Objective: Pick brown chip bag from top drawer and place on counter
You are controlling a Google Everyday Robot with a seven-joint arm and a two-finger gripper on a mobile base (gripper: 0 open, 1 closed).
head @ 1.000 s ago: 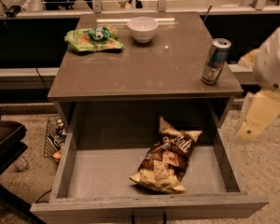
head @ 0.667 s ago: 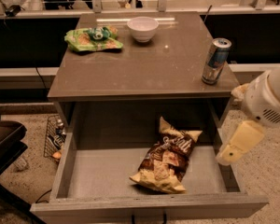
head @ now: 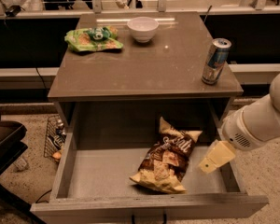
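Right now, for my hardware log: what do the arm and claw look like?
The arm is smooth, white and rounded, with a dotted vent patch near its end. The claw, over the right side of the top drawer, is a pale cream, blocky piece.

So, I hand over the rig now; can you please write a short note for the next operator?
Hand: low over the right side of the top drawer, just right of the brown chip bag, apparently apart from it.
Bag: lying on the open drawer's bottom.
Counter: holds a green bag, white bowl and can.
Done: drawer open.
Left: grasp, lift, place on counter.
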